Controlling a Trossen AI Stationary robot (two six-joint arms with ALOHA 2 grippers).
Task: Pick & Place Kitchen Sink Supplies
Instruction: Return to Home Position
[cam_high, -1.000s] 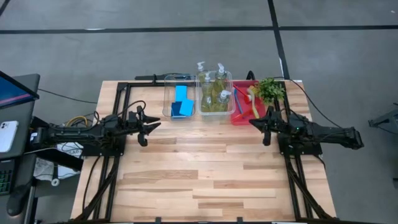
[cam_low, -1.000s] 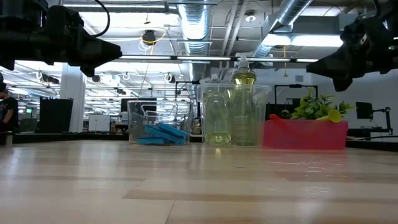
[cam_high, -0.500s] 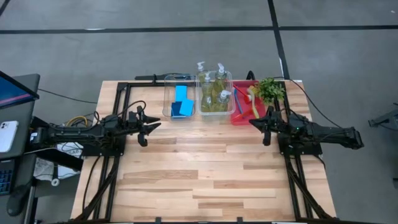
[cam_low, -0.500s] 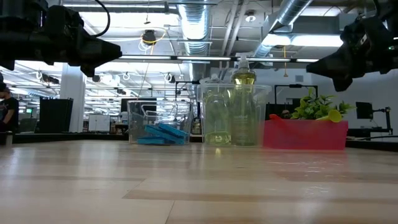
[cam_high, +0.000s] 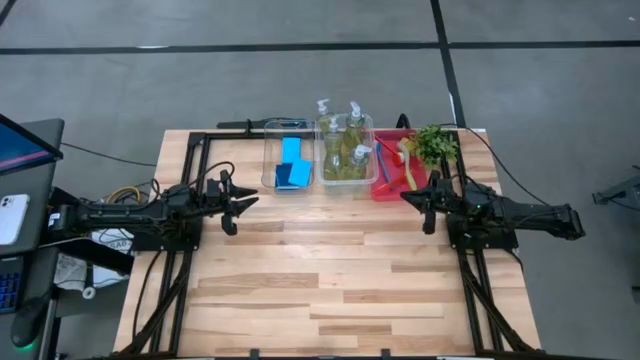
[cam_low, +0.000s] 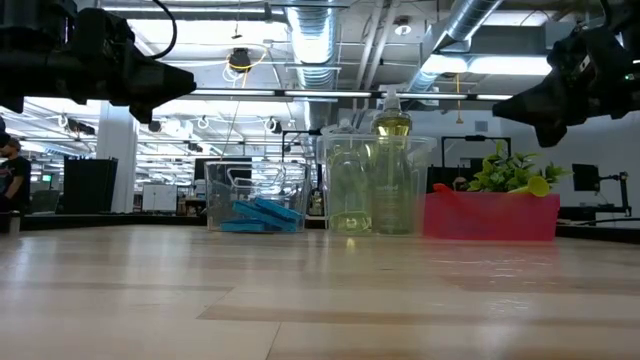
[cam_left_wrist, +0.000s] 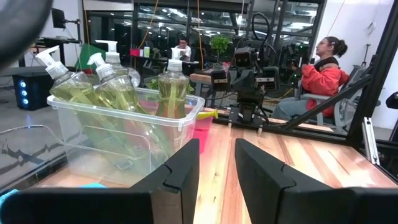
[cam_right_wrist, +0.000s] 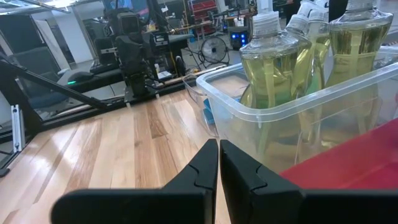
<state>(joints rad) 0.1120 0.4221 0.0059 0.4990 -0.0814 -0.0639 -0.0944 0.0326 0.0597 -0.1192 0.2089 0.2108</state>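
Observation:
Blue sponges (cam_high: 291, 166) lie in a clear bin (cam_high: 270, 150) at the far middle of the table. Pump bottles of yellow-green liquid (cam_high: 346, 150) stand in a second clear bin (cam_left_wrist: 186, 118) beside it. Thin brushes (cam_high: 388, 162) lie in a red tray (cam_high: 384, 188) to the right. My left gripper (cam_high: 245, 203) hovers above the table, near and left of the sponge bin, slightly open and empty (cam_left_wrist: 216, 171). My right gripper (cam_high: 408, 197) hovers near the red tray's near edge, shut and empty (cam_right_wrist: 219, 168).
A small green leafy plant (cam_high: 436, 145) stands in the right end of the red tray. A black frame (cam_high: 200, 140) runs along the table's far and side edges. The near half of the wooden table (cam_high: 330, 300) lies open. A seated person (cam_left_wrist: 320, 68) is in the room beyond.

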